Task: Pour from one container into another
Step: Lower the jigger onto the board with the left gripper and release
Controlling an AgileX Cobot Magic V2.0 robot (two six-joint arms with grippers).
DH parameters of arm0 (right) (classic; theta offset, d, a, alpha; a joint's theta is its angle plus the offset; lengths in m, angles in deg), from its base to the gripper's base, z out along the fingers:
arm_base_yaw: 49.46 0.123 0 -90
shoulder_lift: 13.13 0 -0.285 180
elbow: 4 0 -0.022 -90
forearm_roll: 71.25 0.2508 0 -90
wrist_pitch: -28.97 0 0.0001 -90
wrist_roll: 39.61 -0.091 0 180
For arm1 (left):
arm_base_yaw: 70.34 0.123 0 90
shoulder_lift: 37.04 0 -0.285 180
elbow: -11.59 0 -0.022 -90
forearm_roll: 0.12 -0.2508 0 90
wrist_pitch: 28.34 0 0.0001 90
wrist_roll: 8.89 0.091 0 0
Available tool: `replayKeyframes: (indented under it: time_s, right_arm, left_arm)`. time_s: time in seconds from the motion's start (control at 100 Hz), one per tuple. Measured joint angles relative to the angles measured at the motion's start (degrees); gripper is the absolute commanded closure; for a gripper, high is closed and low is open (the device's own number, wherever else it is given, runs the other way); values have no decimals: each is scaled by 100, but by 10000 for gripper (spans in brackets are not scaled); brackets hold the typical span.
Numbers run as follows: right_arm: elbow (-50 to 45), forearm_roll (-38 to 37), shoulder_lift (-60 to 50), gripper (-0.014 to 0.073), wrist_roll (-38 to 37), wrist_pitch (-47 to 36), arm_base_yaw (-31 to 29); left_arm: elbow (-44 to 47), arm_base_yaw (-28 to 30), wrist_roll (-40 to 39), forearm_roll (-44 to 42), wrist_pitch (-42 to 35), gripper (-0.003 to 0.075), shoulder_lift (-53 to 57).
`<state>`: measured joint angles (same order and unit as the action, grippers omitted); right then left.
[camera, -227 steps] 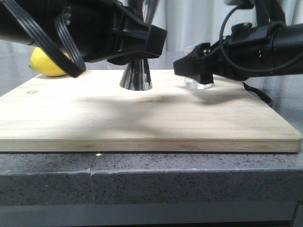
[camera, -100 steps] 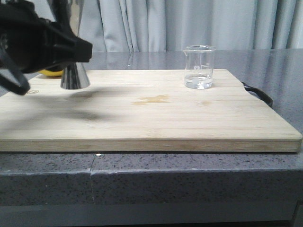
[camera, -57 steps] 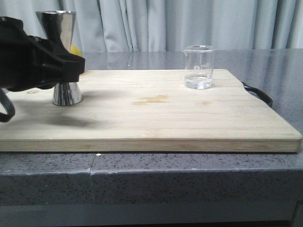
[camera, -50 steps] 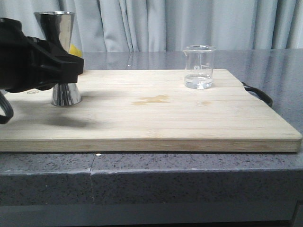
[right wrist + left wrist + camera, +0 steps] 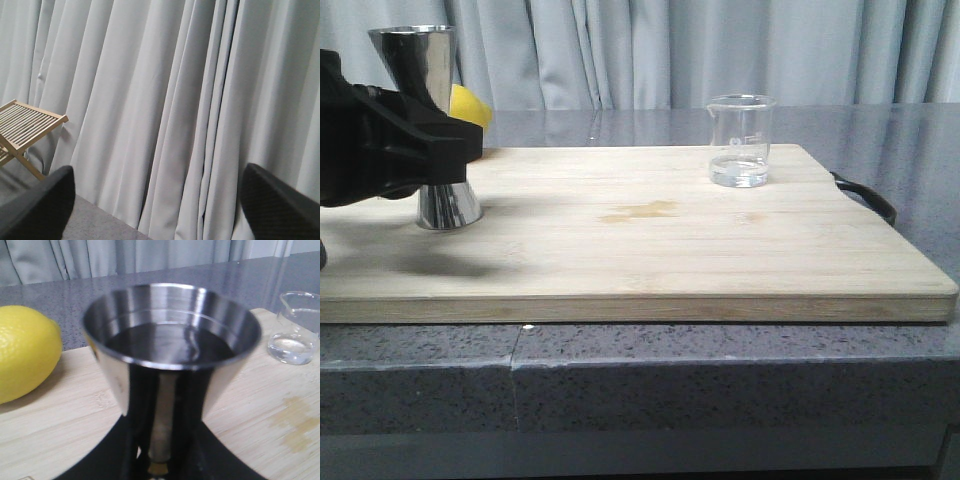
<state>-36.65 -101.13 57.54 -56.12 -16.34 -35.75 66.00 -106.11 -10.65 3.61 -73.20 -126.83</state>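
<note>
The steel jigger (image 5: 424, 70) stands upright at the board's left end, its waist held by my left gripper (image 5: 438, 150), which is shut on it. I cannot tell whether its base touches the wood. In the left wrist view the jigger (image 5: 170, 355) fills the middle with dark liquid in its upper cup, and my gripper (image 5: 160, 462) clamps the steel waist. The clear glass beaker (image 5: 740, 140) stands alone at the board's back right with a little clear liquid in it, and shows again as the beaker (image 5: 297, 327). My right gripper (image 5: 160, 210) is open, facing curtains, and is out of the front view.
A lemon (image 5: 470, 105) lies behind the jigger, and the lemon (image 5: 25, 352) sits close beside it in the left wrist view. The wooden board (image 5: 650, 250) has a wet stain (image 5: 640, 211) at its middle and a black handle (image 5: 868, 197) at its right end. A slatted wooden rack (image 5: 25, 125) stands by the curtain.
My left gripper has carried the jigger from the board's middle to its left end and nearer the front. My right arm has let go of the beaker and left the front view.
</note>
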Motion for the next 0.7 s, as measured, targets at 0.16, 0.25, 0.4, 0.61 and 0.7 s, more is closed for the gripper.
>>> replayKeyframes:
  time_s: [0.16, 0.25, 0.4, 0.61, 0.7]
  right_arm:
    - [0, 0, 0, -13, 0, 0, 0]
    - [0, 0, 0, -13, 0, 0, 0]
    - [0, 0, 0, -13, 0, 0, 0]
    - [0, 0, 0, -13, 0, 0, 0]
    - [0, 0, 0, -13, 0, 0, 0]
  left_arm:
    - [0, 0, -4, 0, -13, 737, 0]
    - [0, 0, -13, 0, -13, 714, 0]
    - [0, 0, -13, 0, -15, 612, 0]
    - [0, 0, -13, 0, -25, 580, 0]
    - [0, 0, -17, 0, -25, 580, 0]
